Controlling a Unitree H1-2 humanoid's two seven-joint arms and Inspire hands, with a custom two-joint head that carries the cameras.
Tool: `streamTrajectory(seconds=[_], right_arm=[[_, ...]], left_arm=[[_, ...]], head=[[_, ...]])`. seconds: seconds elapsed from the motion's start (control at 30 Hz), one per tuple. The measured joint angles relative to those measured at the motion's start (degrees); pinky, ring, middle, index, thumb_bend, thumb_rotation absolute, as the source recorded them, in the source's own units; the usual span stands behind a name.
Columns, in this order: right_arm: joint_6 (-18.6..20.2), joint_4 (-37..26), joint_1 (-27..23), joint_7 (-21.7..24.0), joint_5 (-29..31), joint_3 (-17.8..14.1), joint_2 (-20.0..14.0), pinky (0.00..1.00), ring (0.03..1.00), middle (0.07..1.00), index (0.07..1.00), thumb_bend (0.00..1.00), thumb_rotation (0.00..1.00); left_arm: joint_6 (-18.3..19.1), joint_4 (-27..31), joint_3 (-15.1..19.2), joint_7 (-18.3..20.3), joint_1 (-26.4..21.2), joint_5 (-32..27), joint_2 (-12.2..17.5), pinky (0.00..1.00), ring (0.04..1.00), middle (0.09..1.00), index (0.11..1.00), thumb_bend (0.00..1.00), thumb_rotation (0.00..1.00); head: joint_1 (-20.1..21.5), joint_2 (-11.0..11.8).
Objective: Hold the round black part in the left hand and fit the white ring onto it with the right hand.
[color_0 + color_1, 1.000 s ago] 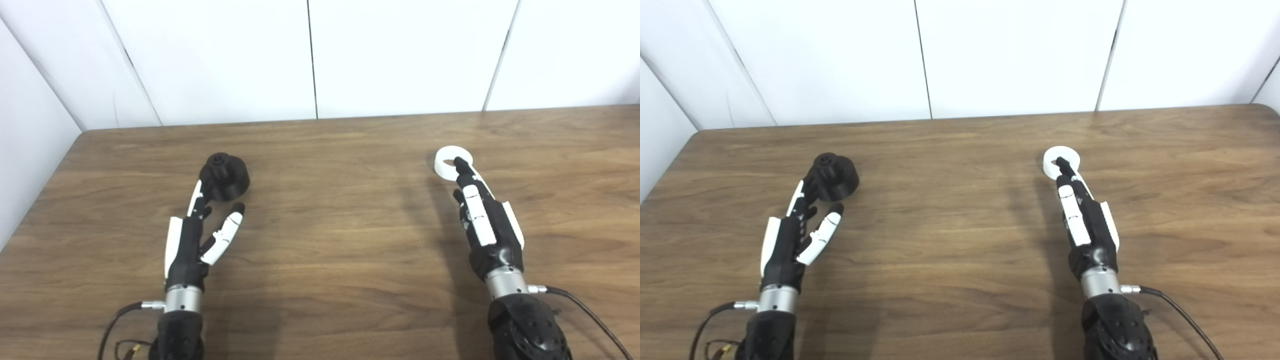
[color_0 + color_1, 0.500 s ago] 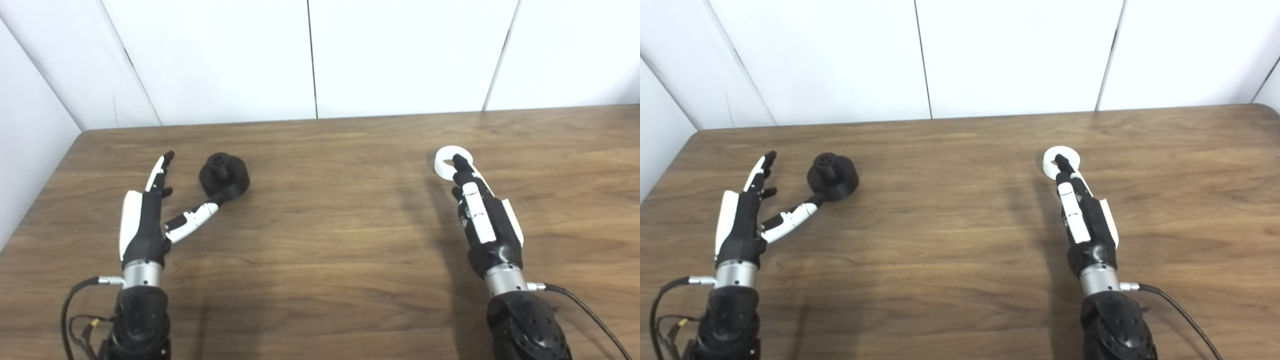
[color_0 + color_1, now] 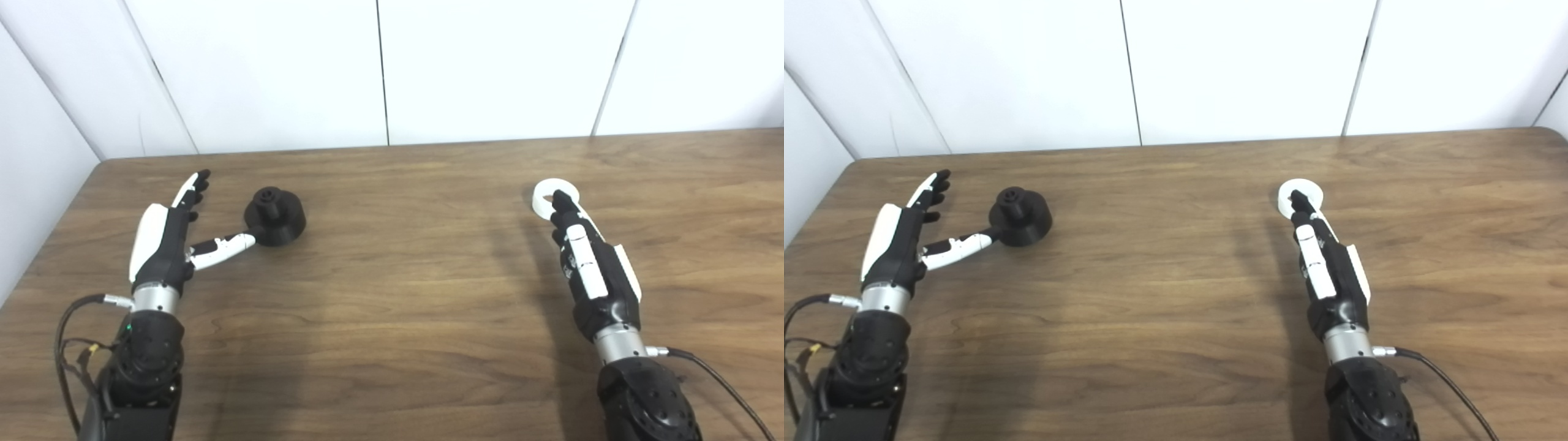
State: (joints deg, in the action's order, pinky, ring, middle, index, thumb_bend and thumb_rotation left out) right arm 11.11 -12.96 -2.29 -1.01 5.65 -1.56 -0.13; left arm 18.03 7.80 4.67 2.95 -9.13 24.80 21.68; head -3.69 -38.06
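The round black part (image 3: 275, 216) stands on the wooden table (image 3: 404, 269), left of centre, with a small hub on top. My left hand (image 3: 168, 239) is open just left of it, fingers spread and pointing away, the thumb tip reaching the part's near left side. The white ring (image 3: 551, 195) lies flat on the table at the right. My right hand (image 3: 591, 263) is open and stretched out toward it, with a fingertip over the ring's hole. The same scene shows in the right eye view, with the black part (image 3: 1020, 216) and the ring (image 3: 1301, 195).
White wall panels close the table's far edge (image 3: 392, 146) and its left side. Cables hang from both wrists near the front edge.
My left hand has swung from the near side of the black part out to its left and forward, closing a little with the thumb toward the part. The right hand and the ring have barely moved.
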Motion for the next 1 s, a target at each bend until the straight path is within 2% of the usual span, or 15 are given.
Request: streamTrajectory(seconds=[0.17,0.3,0.5,0.6,0.7,1.0], right_arm=[[0.0,0.0,0.0,0.0,-0.2,0.0,-0.4,1.0,0.96,0.955,0.905,0.45,0.82],[0.0,0.0,0.0,0.0,-0.2,0.0,-0.4,1.0,0.956,0.95,0.906,0.47,0.83],[0.0,0.0,0.0,0.0,-0.3,-0.2,-0.7,1.0,0.949,0.94,0.898,0.46,0.83],[0.0,-0.1,0.1,0.0,-0.3,-0.4,-0.7,1.0,0.947,0.936,0.897,0.47,0.83],[0.0,-0.1,0.1,0.0,-0.3,-0.5,-0.7,1.0,0.947,0.937,0.897,0.46,0.83],[0.0,-0.1,0.1,0.0,-0.4,-0.6,-0.8,1.0,0.943,0.937,0.902,0.45,0.83]], left_arm=[[2.0,-1.9,-1.4,3.3,-2.1,0.1,3.0,0.88,0.947,0.944,0.923,1.0,0.37],[4.1,-3.2,-3.7,7.8,-4.0,-0.2,5.6,0.89,0.966,0.955,0.927,1.0,0.42],[8.0,-3.9,-5.1,13.8,-6.2,-2.8,7.3,0.88,0.96,0.956,0.924,1.0,0.42],[8.2,-6.0,-6.2,15.9,-7.4,-3.8,7.8,0.89,0.964,0.962,0.926,1.0,0.39],[8.1,-7.1,-6.9,17.4,-8.0,-5.0,8.4,0.87,0.96,0.966,0.935,1.0,0.41],[8.0,-9.2,-10.0,20.0,-10.1,-5.1,11.2,0.92,0.988,0.979,0.96,1.0,0.44]], head=[[0.1,-0.2],[0.3,-0.2],[0.3,-0.3],[0.4,-0.2],[0.4,-0.2],[0.4,0.1]])
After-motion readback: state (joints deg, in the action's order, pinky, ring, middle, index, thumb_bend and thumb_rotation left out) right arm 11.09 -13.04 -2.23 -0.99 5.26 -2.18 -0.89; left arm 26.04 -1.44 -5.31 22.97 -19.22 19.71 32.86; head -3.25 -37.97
